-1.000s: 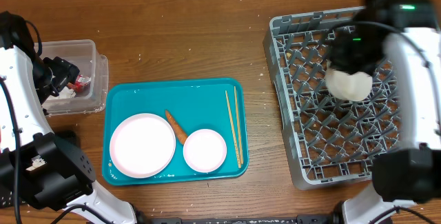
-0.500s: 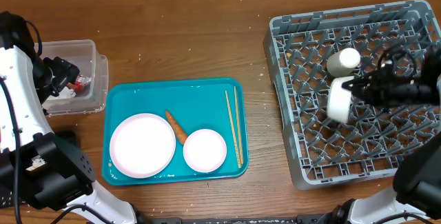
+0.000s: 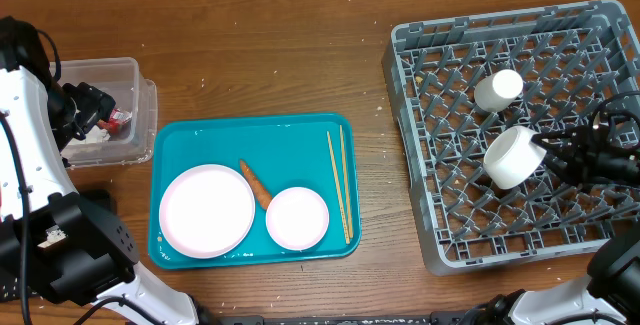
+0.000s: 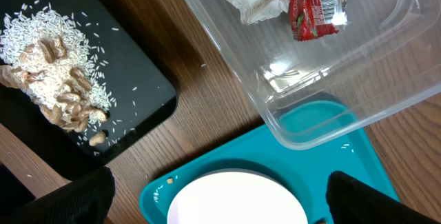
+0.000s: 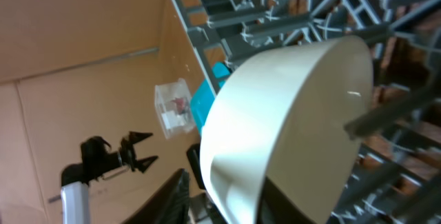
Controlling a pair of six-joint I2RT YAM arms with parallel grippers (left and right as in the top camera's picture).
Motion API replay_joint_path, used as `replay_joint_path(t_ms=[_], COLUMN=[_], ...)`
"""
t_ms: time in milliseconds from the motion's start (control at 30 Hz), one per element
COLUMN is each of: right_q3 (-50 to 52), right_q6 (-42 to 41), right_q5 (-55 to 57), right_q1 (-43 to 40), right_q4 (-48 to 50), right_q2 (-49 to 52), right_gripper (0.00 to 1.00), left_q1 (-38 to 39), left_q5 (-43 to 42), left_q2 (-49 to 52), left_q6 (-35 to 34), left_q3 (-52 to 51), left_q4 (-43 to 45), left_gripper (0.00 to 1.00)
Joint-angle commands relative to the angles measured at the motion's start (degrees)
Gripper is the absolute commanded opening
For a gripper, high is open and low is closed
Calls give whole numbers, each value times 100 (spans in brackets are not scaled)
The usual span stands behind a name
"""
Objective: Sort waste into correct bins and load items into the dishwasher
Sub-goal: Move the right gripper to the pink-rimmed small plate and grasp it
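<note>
Bowl tilted in rack, right claw unclear (rice seen left-wrist only); left claw released.

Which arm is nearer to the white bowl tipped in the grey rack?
Right. The right arm has its jaws right beside the bowl in the rack; the left arm is far across the table, jaws by the clear tub.

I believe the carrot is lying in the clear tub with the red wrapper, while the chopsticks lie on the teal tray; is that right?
Not quite: the carrot lies on the teal tray, between the large plate and the small plate, not in the clear tub. The overhead view shows it. The red wrapper is in the tub, and the chopsticks do lie on the tray.
</note>
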State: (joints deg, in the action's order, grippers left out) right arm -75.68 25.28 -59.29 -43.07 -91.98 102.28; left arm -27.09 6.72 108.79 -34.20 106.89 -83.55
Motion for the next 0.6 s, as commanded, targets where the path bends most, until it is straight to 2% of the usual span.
replay_joint_path(t_ms=[0, 67, 200, 267, 300, 333, 367, 500, 567], right_q3=[-590, -1080, -2153, -2835, -3049, -3189, -3364, -3449, -3449], right_q6=[-306, -638, -2129, -2841, -3003, -3053, -3154, -3150, -3115], right_q5=[664, 1132, 2874, 3838, 3982, 3969, 3926, 3368, 2352], right_q1=[-136, -208, -208, -105, -35, 33, 219, 1062, 1851], right_q4=[-304, -516, -514, -511, -509, -509, -509, -507, -479], right_q2=[-50, -50, -219, -485, -632, -758, -994, -1508, -1655], right_gripper=[40, 43, 49, 61, 67, 74, 99, 100, 100], left_q1=[15, 15, 15, 15, 15, 15, 15, 15, 15], left_q5=[72, 74, 74, 74, 74, 74, 74, 74, 72], left_q2=[20, 20, 20, 20, 20, 20, 20, 20, 20], left_q6=[-57, -57, -57, -55, -55, -55, -55, -55, -57], left_q3=[111, 111, 111, 111, 111, 111, 111, 111, 111], left_q4=[2, 2, 2, 0, 0, 0, 2, 2, 2], left_gripper=[100, 100, 100, 100, 100, 100, 100, 100, 100])
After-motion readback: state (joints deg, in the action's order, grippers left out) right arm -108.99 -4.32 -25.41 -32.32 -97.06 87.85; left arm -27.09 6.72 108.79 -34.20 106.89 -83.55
